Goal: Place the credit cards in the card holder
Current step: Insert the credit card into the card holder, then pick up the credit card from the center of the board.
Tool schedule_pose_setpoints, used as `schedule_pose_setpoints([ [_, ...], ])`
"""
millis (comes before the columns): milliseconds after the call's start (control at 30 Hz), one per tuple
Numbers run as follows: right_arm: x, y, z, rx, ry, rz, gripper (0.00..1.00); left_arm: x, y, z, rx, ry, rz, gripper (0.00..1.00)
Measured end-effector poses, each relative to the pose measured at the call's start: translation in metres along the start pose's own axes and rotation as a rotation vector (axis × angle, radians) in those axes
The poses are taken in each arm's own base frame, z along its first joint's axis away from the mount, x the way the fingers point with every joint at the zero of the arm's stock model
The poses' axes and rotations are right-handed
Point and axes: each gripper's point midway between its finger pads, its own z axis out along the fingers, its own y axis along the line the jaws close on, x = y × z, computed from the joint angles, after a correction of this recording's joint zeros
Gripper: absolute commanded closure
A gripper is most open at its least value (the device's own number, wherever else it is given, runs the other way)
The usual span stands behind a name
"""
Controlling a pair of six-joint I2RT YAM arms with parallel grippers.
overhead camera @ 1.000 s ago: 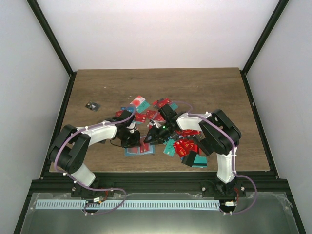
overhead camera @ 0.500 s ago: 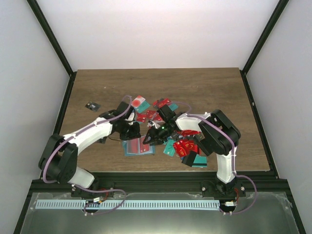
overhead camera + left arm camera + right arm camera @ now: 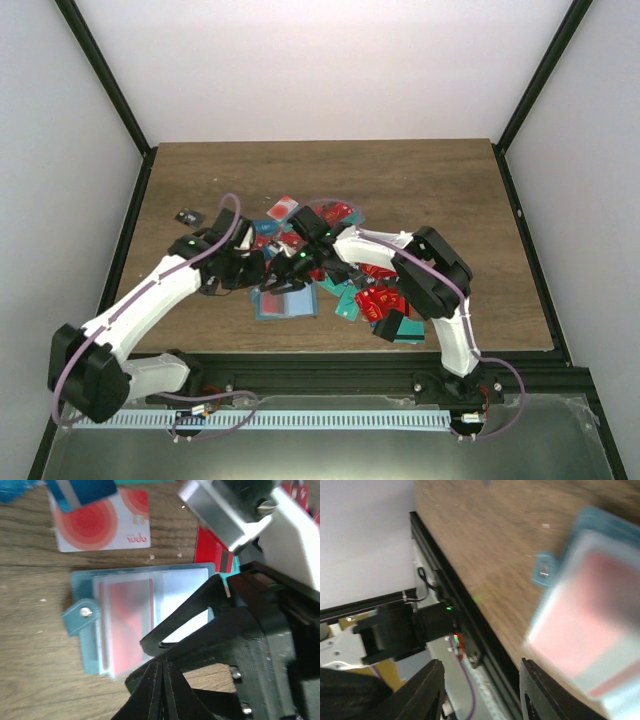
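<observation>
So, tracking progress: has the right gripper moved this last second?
Yes, the right gripper moved left, from the card holder's right edge to over it.

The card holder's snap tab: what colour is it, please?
The tab is teal-blue, like the card holder; best seen in the left wrist view.

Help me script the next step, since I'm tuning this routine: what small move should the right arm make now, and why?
Probably lift the right gripper away from the card holder and move to the loose credit cards. Its jaws stand open with nothing between them, and a red card already sits in a clear sleeve.
</observation>
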Motion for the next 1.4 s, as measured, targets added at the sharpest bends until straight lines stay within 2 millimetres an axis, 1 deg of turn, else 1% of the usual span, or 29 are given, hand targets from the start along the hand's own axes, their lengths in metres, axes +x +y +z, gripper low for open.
schedule_pose_setpoints([
  [67, -0.005, 0.018, 0.008, -0.026, 0.009, -0.023, 0.52, -0.001, 0.006, -0.017, -0.015, -0.040, -0.012, 0.93],
  [133, -0.007, 0.035, 0.011, -0.060, 0.014, -0.042, 0.49, -0.003, 0.009, -0.034, -0.019, -0.082, -0.021, 0.92],
  [200, -0.011, 0.051, 0.011, -0.093, 0.010, -0.062, 0.49, -0.004, 0.009, -0.050, -0.012, -0.126, -0.025, 0.91],
  [300, -0.017, 0.074, 0.005, -0.125, -0.014, -0.109, 0.48, -0.006, 0.005, -0.069, 0.013, -0.179, -0.021, 0.90],
  [400, -0.019, 0.089, -0.008, -0.108, -0.055, -0.143, 0.48, -0.011, -0.004, -0.085, 0.050, -0.223, -0.014, 0.86],
  [467, -0.019, 0.094, -0.019, -0.073, -0.095, -0.161, 0.48, -0.012, -0.010, -0.092, 0.080, -0.233, -0.005, 0.84],
  [533, -0.020, 0.097, -0.033, -0.021, -0.146, -0.169, 0.47, -0.012, -0.018, -0.094, 0.117, -0.227, 0.005, 0.81],
  [600, -0.019, 0.093, -0.055, 0.033, -0.214, -0.169, 0.47, -0.013, -0.029, -0.095, 0.169, -0.220, 0.020, 0.80],
  [633, -0.015, 0.090, -0.064, 0.052, -0.242, -0.167, 0.47, -0.013, -0.035, -0.094, 0.198, -0.211, 0.032, 0.79],
  [733, 0.002, 0.072, -0.108, 0.091, -0.336, -0.128, 0.47, -0.010, -0.047, -0.080, 0.243, -0.150, 0.059, 0.77],
  [800, 0.005, 0.051, -0.144, 0.121, -0.428, -0.082, 0.47, -0.009, -0.053, -0.066, 0.263, -0.102, 0.068, 0.77],
  [833, 0.005, 0.038, -0.161, 0.141, -0.475, -0.054, 0.47, -0.008, -0.056, -0.060, 0.274, -0.082, 0.073, 0.77],
  [900, 0.004, 0.004, -0.194, 0.187, -0.558, 0.024, 0.46, -0.008, -0.065, -0.051, 0.302, -0.053, 0.086, 0.78],
  [933, 0.004, -0.013, -0.206, 0.208, -0.585, 0.061, 0.46, -0.008, -0.071, -0.047, 0.320, -0.040, 0.095, 0.79],
  [1000, 0.008, -0.052, -0.232, 0.252, -0.640, 0.151, 0.46, -0.009, -0.084, -0.037, 0.354, -0.013, 0.117, 0.83],
  [1067, 0.013, -0.083, -0.253, 0.280, -0.680, 0.222, 0.46, -0.008, -0.094, -0.026, 0.374, 0.018, 0.133, 0.84],
  [1133, 0.018, -0.107, -0.275, 0.302, -0.725, 0.268, 0.46, -0.009, -0.106, -0.012, 0.389, 0.052, 0.150, 0.85],
  [1200, 0.020, -0.123, -0.293, 0.315, -0.767, 0.294, 0.46, -0.011, -0.119, 0.003, 0.398, 0.087, 0.166, 0.85],
  [1267, 0.021, -0.134, -0.308, 0.319, -0.801, 0.307, 0.45, -0.014, -0.132, 0.018, 0.406, 0.116, 0.181, 0.87],
  [1400, 0.022, -0.155, -0.323, 0.319, -0.837, 0.318, 0.45, -0.019, -0.158, 0.050, 0.417, 0.173, 0.210, 0.89],
])
